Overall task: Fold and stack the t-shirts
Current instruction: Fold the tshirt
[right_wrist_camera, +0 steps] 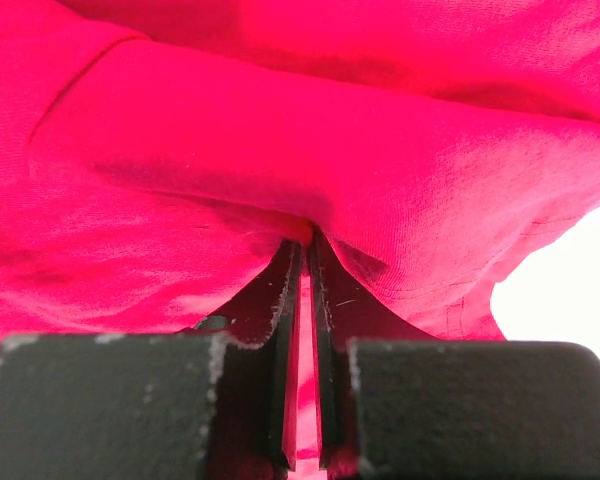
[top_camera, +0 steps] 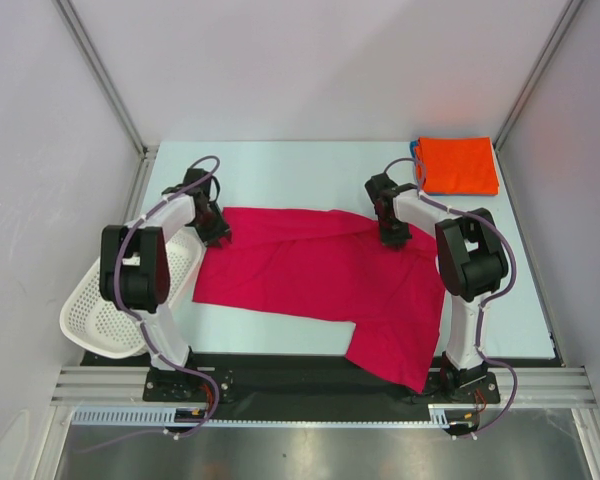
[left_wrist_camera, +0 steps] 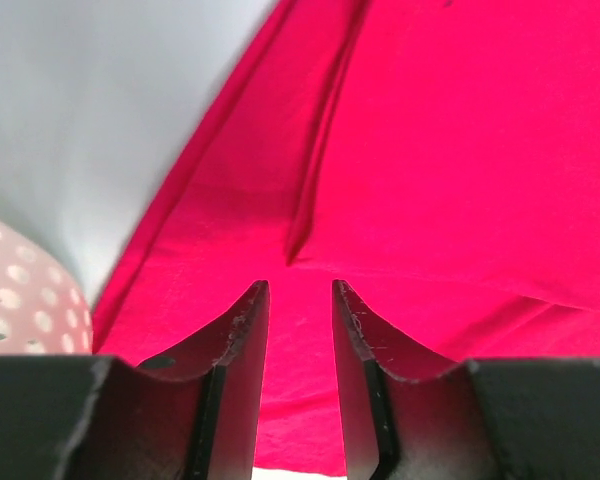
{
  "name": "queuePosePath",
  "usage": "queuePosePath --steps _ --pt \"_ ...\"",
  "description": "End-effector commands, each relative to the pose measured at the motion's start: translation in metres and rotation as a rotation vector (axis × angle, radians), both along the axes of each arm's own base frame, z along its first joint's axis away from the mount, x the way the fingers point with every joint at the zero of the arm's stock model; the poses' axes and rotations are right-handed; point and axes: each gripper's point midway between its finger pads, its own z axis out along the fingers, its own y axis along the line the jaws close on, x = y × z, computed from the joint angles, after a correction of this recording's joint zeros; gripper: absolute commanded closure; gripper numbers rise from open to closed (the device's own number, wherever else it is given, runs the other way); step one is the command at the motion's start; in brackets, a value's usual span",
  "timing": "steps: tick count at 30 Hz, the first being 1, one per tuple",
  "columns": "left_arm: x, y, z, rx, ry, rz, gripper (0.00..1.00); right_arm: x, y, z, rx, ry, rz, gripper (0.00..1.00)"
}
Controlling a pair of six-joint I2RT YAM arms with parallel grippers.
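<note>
White basket [top_camera: 100,310] at near left table [top_camera: 300,170] edge. Crimson t-shirt [top_camera: 320,275] spread over table middle, one corner hangs over near edge. L gripper [left_wrist_camera: 298,290] on its far-left corner, jaws apart, not pinching. R gripper [right_wrist_camera: 306,240] clenched on cloth fold, far-right side. Folded orange t-shirt [top_camera: 460,165] in far right corner

The top external view looks steeply down from high above the near edge, taking in the whole worktop [top_camera: 310,165]. Each wrist view faces forward along its own fingers, left gripper [left_wrist_camera: 299,300] and right gripper [right_wrist_camera: 306,250], very close to the crimson t-shirt [top_camera: 320,275], which all three share.
</note>
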Motion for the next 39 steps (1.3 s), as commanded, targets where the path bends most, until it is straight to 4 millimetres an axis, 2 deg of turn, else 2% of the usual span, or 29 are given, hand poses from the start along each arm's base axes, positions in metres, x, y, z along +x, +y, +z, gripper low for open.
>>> queuePosePath --steps 1,9,19,22,26,27,29,32,37,39 --pt "0.014 -0.009 0.005 -0.023 -0.043 0.008 0.63 0.008 0.008 0.021 0.024 -0.045 0.02 1.0" --pt "0.015 -0.011 -0.01 -0.006 -0.004 0.009 0.63 0.008 0.009 0.019 0.026 -0.039 0.026 1.0" --pt "0.028 -0.006 -0.009 0.031 -0.025 0.012 0.7 0.009 0.011 0.02 0.03 -0.037 0.033 1.0" --pt "0.029 -0.006 -0.007 0.032 -0.03 0.007 0.78 0.008 0.012 0.02 0.035 -0.035 0.035 1.0" --pt "0.031 -0.008 -0.008 0.026 -0.028 0.002 1.0 0.005 0.013 0.021 0.033 -0.025 0.036 1.0" --pt "0.029 -0.007 -0.007 0.033 -0.019 -0.001 1.0 0.003 0.013 0.022 0.031 -0.016 0.033 1.0" --pt "0.034 -0.007 -0.001 0.038 -0.031 -0.013 1.0 0.003 0.015 0.031 0.038 -0.024 0.031 1.0" --pt "0.04 0.003 0.012 0.099 -0.05 -0.014 1.0 -0.003 0.018 0.046 0.059 -0.021 0.027 1.0" --pt "0.05 0.014 0.034 0.165 -0.076 -0.034 1.0 -0.024 0.027 0.062 0.108 0.03 0.04 1.0" --pt "0.049 0.016 0.036 0.178 -0.064 -0.041 1.0 -0.034 0.029 0.064 0.117 0.06 0.041 1.0"
